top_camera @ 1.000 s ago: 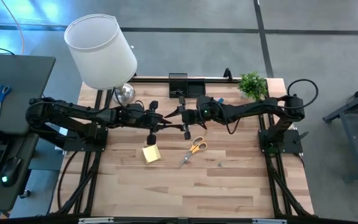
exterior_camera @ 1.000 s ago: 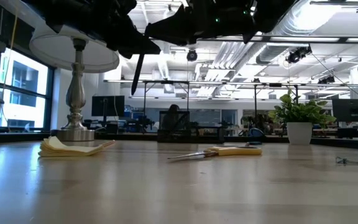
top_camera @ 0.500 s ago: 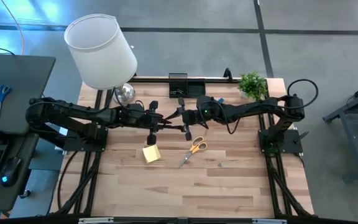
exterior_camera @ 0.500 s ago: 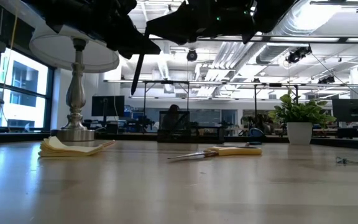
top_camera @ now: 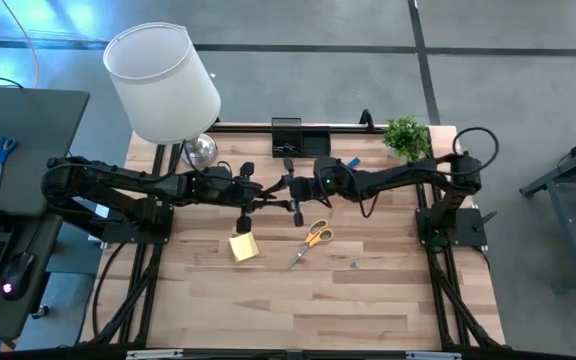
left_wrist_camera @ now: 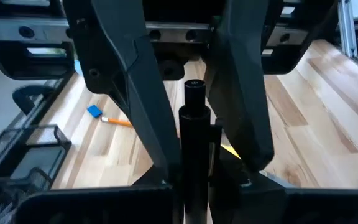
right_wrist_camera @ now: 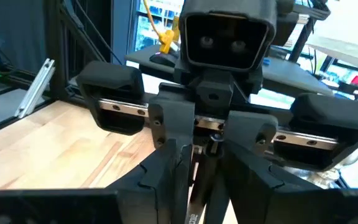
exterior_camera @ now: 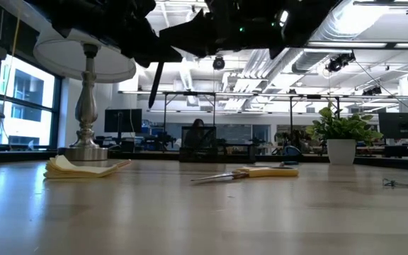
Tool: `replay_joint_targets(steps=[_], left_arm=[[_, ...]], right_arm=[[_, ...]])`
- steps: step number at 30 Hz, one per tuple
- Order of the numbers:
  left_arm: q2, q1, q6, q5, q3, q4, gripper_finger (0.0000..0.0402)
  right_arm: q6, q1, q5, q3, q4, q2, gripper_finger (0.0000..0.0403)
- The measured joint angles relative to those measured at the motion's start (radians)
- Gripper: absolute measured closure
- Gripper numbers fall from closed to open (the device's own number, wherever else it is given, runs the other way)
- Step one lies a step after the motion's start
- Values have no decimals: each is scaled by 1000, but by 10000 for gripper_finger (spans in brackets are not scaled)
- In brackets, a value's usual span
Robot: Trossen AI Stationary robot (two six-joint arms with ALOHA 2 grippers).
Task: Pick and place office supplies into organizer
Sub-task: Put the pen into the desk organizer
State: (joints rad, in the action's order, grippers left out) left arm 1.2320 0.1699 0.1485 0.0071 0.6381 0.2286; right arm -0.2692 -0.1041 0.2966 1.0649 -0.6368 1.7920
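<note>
Midair, left end effector [left_wrist_camera: 194, 149] clamping black pen [left_wrist_camera: 194, 134], right end effector [top_camera: 290, 190] half-open around it

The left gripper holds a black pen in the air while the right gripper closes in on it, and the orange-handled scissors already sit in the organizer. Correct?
Not quite. The orange-handled scissors lie on the table, apart from the organizer, as the high view shows. The rest holds: the left gripper holds the black pen aloft, and the right gripper is closing in on it.

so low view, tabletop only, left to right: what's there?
lamp base → yellow sticky-note pad → orange-handled scissors → potted plant → small clip
</note>
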Motion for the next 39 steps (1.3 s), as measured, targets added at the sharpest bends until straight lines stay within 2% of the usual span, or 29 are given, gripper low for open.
replay_joint_targets(steps=[4,10,17,25,31,39], left_arm=[[0,0,-3,0,-1,-13,370],[0,0,-2,0,-1,-14,382],[0,0,5,0,-1,-11,369],[0,0,9,-2,-1,-8,381],[0,1,2,-6,-1,-11,337],[0,0,6,-154,0,-19,298]], right_arm=[[-1,-1,0,0,-53,32,284],[-2,-1,0,0,-57,32,297],[-10,-1,4,0,-44,31,368],[-12,-1,-13,0,-38,30,370],[-11,-9,-26,0,-37,30,370],[7,-28,-40,2,-23,32,370]])
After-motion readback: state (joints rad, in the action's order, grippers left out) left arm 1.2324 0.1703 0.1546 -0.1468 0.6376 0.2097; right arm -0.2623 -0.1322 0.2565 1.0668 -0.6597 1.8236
